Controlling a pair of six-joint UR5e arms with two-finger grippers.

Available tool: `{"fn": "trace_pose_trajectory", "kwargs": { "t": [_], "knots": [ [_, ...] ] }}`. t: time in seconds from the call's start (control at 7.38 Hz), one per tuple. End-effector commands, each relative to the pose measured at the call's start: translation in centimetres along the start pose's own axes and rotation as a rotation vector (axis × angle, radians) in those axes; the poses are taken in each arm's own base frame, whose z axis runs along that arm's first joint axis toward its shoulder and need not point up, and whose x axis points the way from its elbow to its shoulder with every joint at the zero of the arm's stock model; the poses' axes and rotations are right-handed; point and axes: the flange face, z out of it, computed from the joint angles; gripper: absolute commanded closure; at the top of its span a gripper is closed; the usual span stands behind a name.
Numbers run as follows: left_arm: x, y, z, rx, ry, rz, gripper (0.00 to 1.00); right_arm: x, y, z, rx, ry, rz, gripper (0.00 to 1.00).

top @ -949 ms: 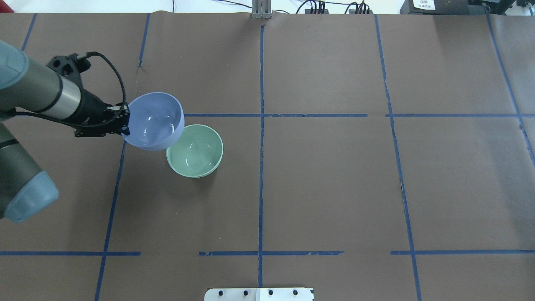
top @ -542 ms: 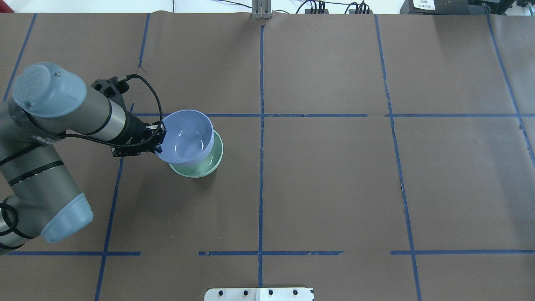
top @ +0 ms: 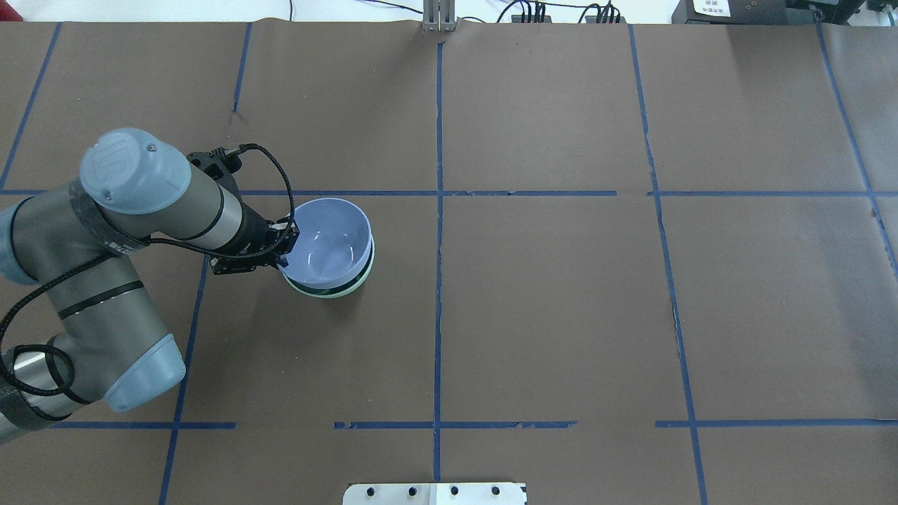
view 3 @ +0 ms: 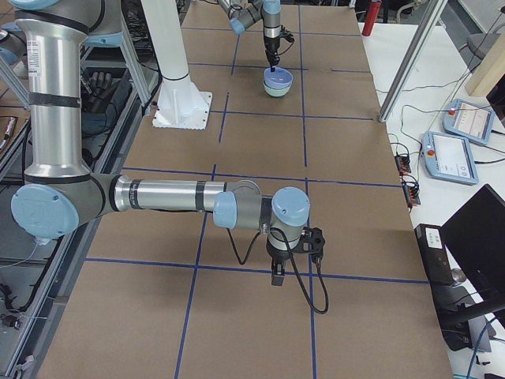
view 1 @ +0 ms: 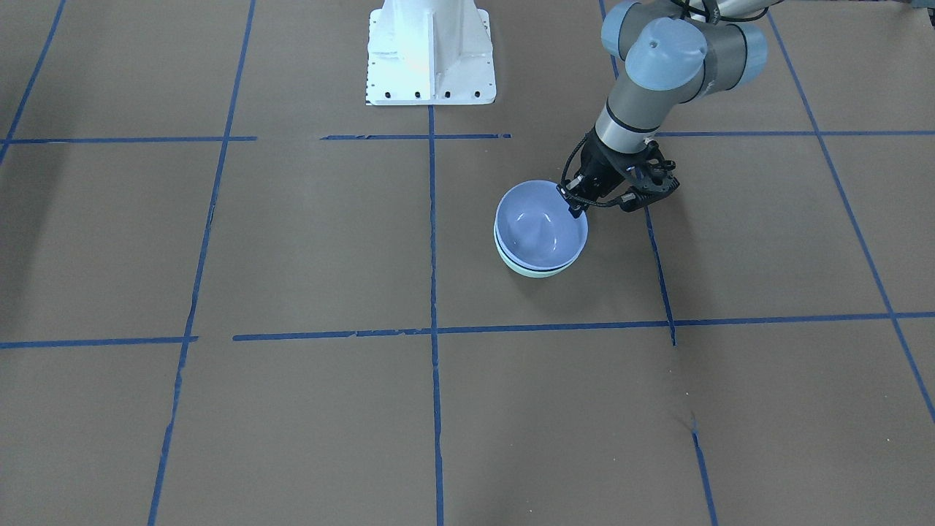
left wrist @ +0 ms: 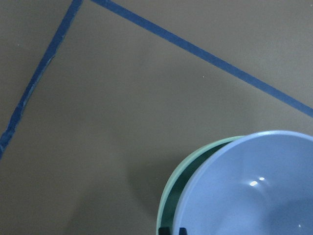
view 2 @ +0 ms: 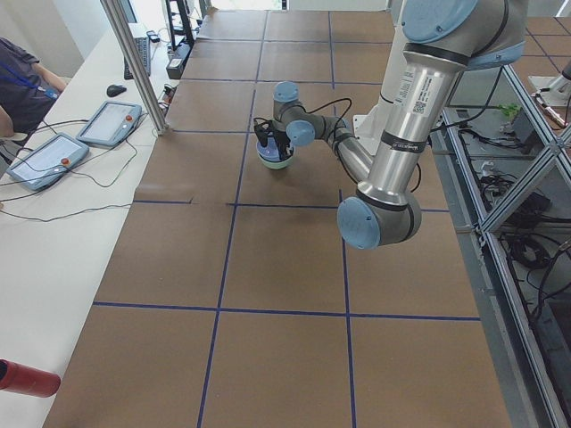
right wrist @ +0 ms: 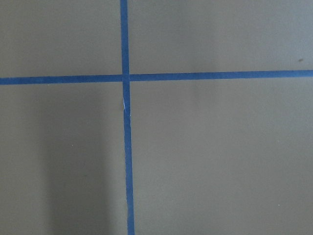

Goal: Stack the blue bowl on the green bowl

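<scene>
The blue bowl (top: 330,242) sits nested in the green bowl (top: 330,293), left of the table's middle. Only the green bowl's rim shows under it. My left gripper (top: 286,247) is shut on the blue bowl's left rim, one finger inside and one outside. The front-facing view shows the blue bowl (view 1: 540,226) in the green bowl (view 1: 537,272) with the left gripper (view 1: 573,207) on its rim. In the left wrist view a dark gap shows between the blue rim (left wrist: 254,191) and the green rim (left wrist: 171,191). My right gripper (view 3: 278,276) hangs high over bare paper; I cannot tell if it is open.
Brown paper with a blue tape grid (top: 438,280) covers the table. The robot's white base (view 1: 431,51) stands at the table's near edge. A metal post (view 2: 134,62) and operator tablets (view 2: 45,160) stand at the far side.
My left arm has carried the blue bowl right and down, from up-left of the green bowl to nested in it. The green bowl has not moved.
</scene>
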Motion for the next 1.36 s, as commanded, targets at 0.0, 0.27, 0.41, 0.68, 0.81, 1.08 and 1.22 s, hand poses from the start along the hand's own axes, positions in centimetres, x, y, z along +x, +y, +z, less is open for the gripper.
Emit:
{"fn": "trace_pose_trajectory", "kwargs": {
  "t": [0.0,0.27,0.41,0.68,0.81,1.08,1.22],
  "knots": [
    [-0.1,0.3,0.4,-0.003,-0.004,0.003,0.79,0.0,0.0,0.0,0.001,0.000,0.000,0.00],
    [-0.3,-0.1,0.5,0.022,-0.009,-0.003,0.04,0.0,0.0,0.0,0.000,0.000,-0.001,0.00],
    [-0.6,-0.1,0.0,0.020,-0.004,-0.001,0.00,0.0,0.0,0.0,0.000,0.000,-0.001,0.00],
    [-1.9,-1.9,-4.4,0.041,0.050,0.005,0.00,0.0,0.0,0.0,0.000,0.000,0.000,0.00],
    [-4.5,-4.8,-7.9,0.015,0.068,0.100,0.00,0.0,0.0,0.0,0.000,0.000,-0.001,0.00],
    [-15.1,-12.1,-12.2,0.083,0.002,0.279,0.00,0.0,0.0,0.0,0.000,0.000,0.000,0.00],
    [-21.8,-14.4,-12.8,0.094,-0.073,0.423,0.00,0.0,0.0,0.0,0.001,0.000,0.002,0.00]
  ]
}}
